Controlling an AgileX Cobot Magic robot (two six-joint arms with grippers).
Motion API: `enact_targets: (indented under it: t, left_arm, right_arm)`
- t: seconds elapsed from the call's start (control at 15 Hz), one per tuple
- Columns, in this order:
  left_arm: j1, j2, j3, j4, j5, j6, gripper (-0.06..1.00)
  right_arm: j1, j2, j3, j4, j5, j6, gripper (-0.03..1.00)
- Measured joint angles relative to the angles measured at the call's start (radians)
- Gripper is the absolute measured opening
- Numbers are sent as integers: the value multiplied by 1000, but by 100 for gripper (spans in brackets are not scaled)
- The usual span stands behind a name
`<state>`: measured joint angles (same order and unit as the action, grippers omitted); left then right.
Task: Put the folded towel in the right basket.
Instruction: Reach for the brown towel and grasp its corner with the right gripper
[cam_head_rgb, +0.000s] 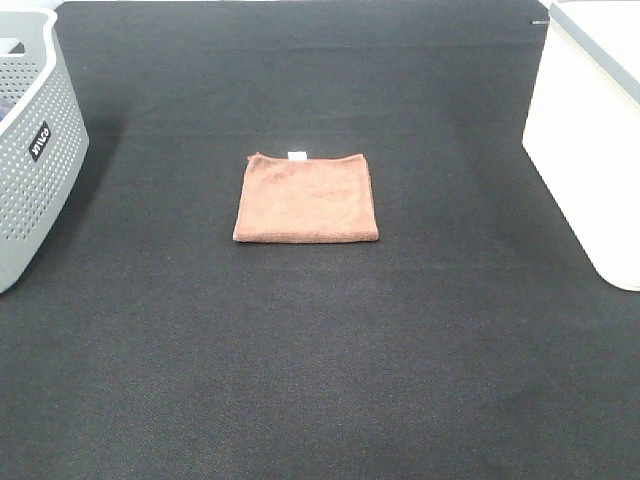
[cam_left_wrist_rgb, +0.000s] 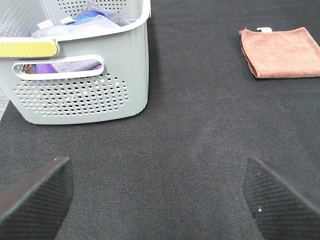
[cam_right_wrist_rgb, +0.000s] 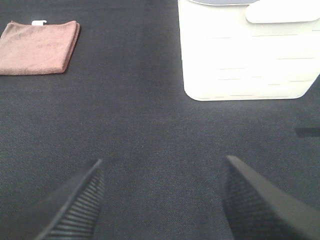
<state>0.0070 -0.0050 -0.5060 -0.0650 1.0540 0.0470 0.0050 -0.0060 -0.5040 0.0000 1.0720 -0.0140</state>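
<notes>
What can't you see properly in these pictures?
Inside the white basket: cut off by the exterior high view's right edge; right wrist view shows only its wall.
Black label on the grey basket: exterior high view, letters too small.
Clothes in it: left wrist view, mostly hidden by its wall.
White tag on the folded towel: every view, too small to read.

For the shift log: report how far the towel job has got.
Done: nothing yet; the folded towel lies flat on the black mat, outside the right basket. In hand: nothing; the left pincer and right pincer are open and empty. Left: grasp, carry, drop it in.
</notes>
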Motion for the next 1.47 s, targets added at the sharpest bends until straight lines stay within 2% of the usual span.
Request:
enact_targets:
  t: [1.47]
  left_arm:
    - [0,0,0,0,0,0,87]
  right_arm:
    - [0,0,0,0,0,0,63]
